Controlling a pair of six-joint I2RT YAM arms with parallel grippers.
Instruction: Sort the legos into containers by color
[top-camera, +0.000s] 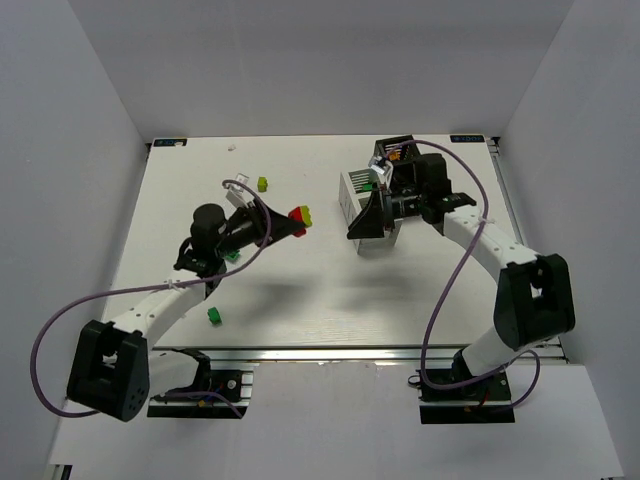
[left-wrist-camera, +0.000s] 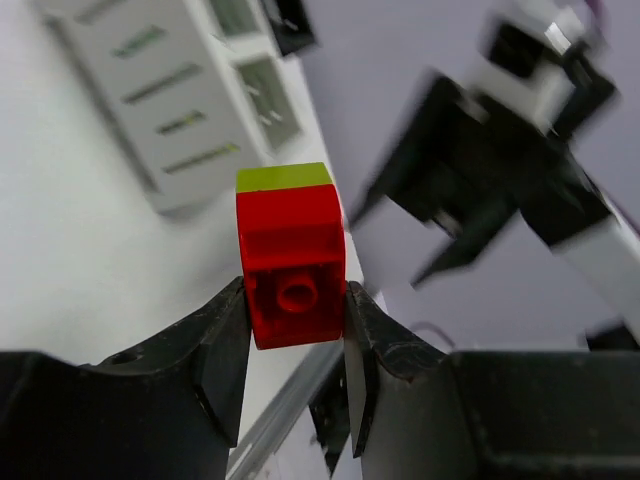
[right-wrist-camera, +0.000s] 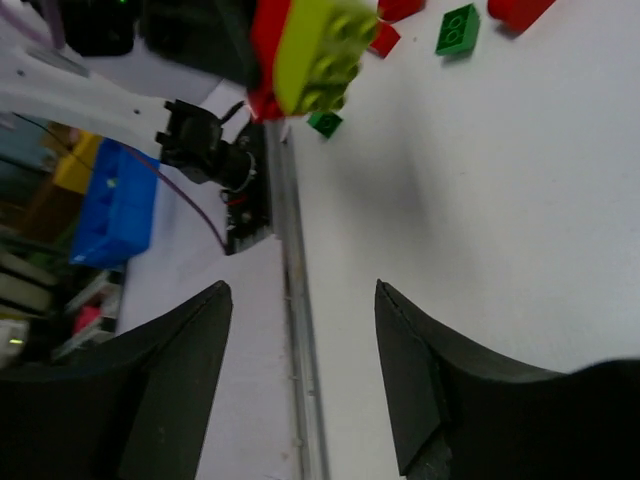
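Observation:
My left gripper (top-camera: 288, 224) is shut on a red lego (left-wrist-camera: 292, 260) that has a lime-yellow lego (left-wrist-camera: 284, 177) stuck to its far end, and holds the pair above the table. In the right wrist view the same joined pair (right-wrist-camera: 318, 50) hangs at the top, well beyond my right gripper (right-wrist-camera: 303, 300), which is open and holds nothing. That gripper (top-camera: 362, 228) hovers just in front of the white container (top-camera: 360, 188). The black container (top-camera: 393, 148) sits behind it, mostly hidden by the right arm. Loose legos lie on the table: green ones (top-camera: 214, 315) (top-camera: 232, 255) and a lime one (top-camera: 263, 183).
The right wrist view shows more loose bricks on the table past the held pair: green (right-wrist-camera: 458, 30) (right-wrist-camera: 324, 123) and red (right-wrist-camera: 520, 10). The table's metal front rail (right-wrist-camera: 295, 330) shows between the right gripper's fingers in that view. White walls enclose the table on three sides.

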